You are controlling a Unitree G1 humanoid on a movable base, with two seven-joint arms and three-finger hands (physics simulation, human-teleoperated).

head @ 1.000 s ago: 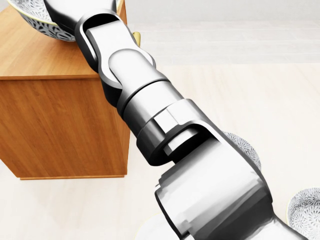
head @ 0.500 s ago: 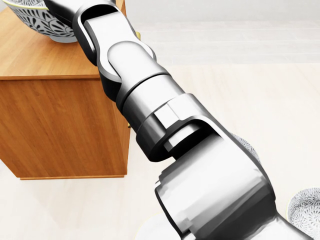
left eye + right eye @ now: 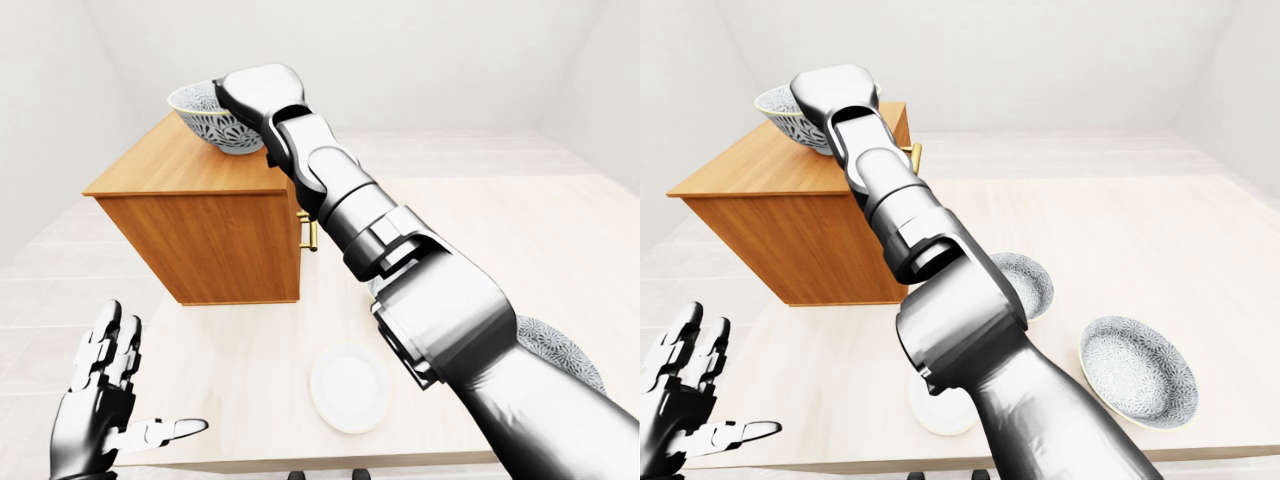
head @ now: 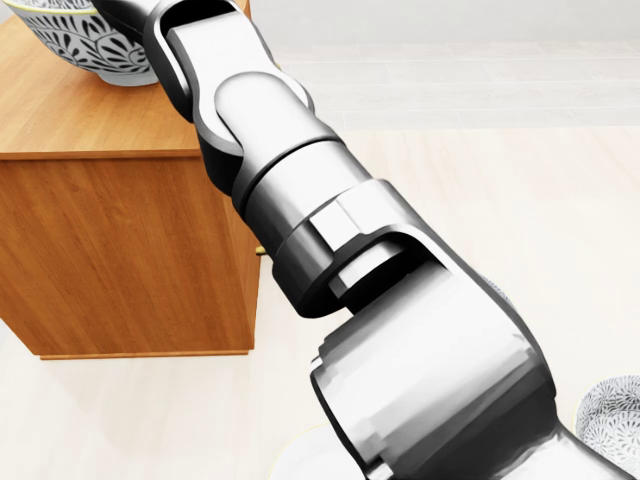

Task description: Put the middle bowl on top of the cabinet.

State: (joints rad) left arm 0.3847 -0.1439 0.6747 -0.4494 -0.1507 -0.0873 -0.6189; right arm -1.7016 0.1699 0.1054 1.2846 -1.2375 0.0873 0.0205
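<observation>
The round, leaf-patterned bowl point(image 3: 212, 125) stands on the flat top of the boxy wooden cabinet point(image 3: 215, 240); the glossy metal right hand point(image 3: 258, 95) covers its right rim, grip hidden, so I cannot tell; the left hand point(image 3: 105, 395) hangs low, fingers spread; a smooth white plate point(image 3: 350, 388) lies on the pale table point(image 3: 520, 220).

Layout: cabinet point(image 3: 210, 230) left on the table point(image 3: 1200, 230), dishes right and below.
On the cabinet top, at its upper end in the eye views: middle bowl point(image 3: 215, 125), probably seated; right arm point(image 3: 400, 260) hides its right rim. Left-eye view: plate point(image 3: 350, 390) on the table below the cabinet. Right-eye view: second bowl point(image 3: 1030, 280) just right of the arm, third bowl point(image 3: 1137, 370) lower right.
</observation>
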